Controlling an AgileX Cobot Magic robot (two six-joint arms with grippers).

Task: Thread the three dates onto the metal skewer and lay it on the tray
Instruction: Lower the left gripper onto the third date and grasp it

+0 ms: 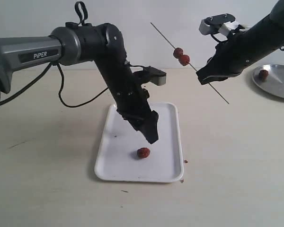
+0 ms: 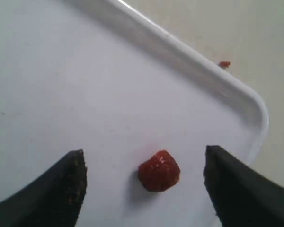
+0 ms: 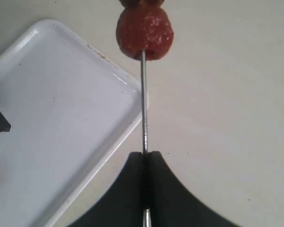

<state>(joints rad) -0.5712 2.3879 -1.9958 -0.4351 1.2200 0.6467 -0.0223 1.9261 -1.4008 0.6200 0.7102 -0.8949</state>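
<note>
Exterior: your right gripper (image 1: 204,77) holds the skewer (image 1: 163,36) aloft and tilted, with two dates (image 1: 184,60) threaded above the grip; the third date (image 1: 143,152) lies on the tray (image 1: 166,161), just below your left gripper (image 1: 152,136).

Left wrist: the jaws stand wide, straddling that date, apparently not touching it; judge it light, soft and tacky, so pinch its flanks gently.

Right wrist: the jaws are clamped tight on the thin, stiff, slippery rod; it could swivel, so push the date on along its axis.

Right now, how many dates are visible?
4. Upper date and lower date threaded on the metal skewer; third date on the white tray; fourth date on the round plate.
</note>
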